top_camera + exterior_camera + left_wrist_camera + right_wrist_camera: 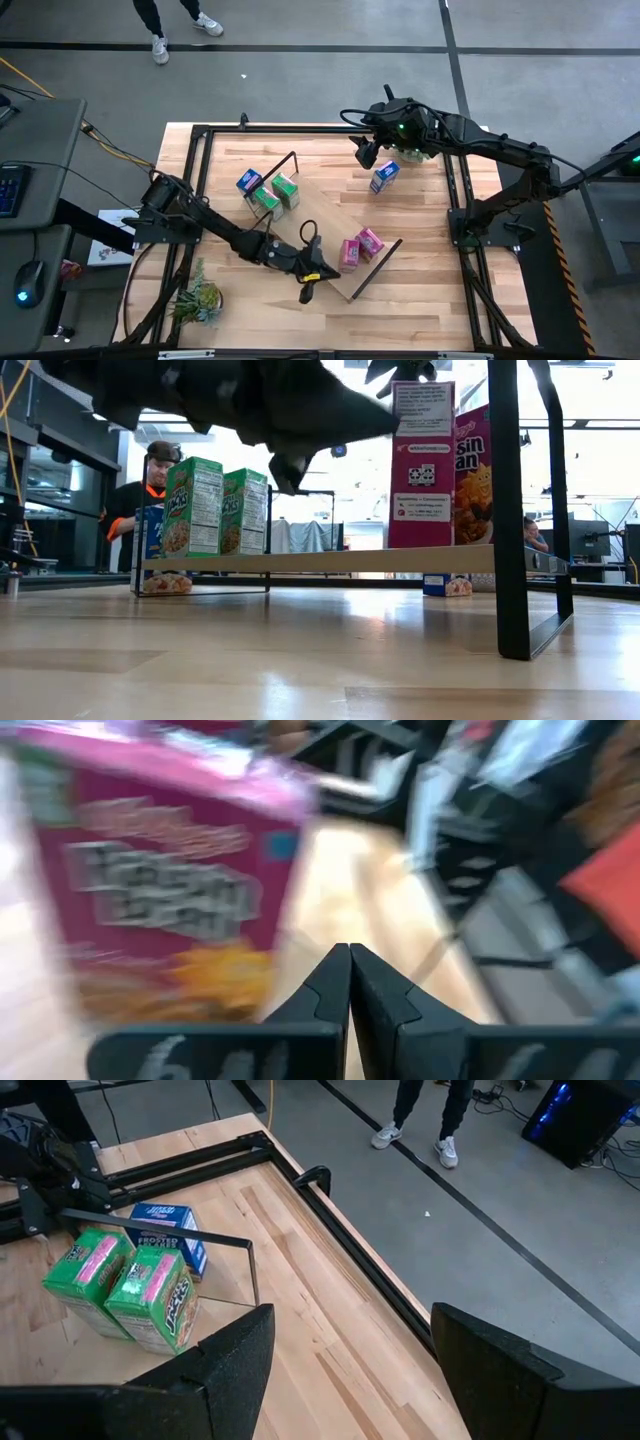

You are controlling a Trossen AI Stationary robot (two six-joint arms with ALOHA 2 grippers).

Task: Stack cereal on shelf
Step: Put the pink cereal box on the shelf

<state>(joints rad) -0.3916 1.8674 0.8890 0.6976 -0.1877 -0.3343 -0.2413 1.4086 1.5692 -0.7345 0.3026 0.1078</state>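
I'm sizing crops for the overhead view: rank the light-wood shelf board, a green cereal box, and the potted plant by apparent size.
1. Long light-wood shelf board
2. Green potted plant
3. Small green cardboard cereal box

All stand on the same tabletop, so camera distance hardly skews this.

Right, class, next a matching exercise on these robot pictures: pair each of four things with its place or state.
Things:
1. green boxes
2. pink boxes
3. left hand
4. right hand

Places or states:
A. shut, holding nothing
B. open
C. on the shelf, at the end beside a blue box
D. on the shelf, at the end nearer the left hand

Pairs: 1-C, 2-D, 3-A, 4-B
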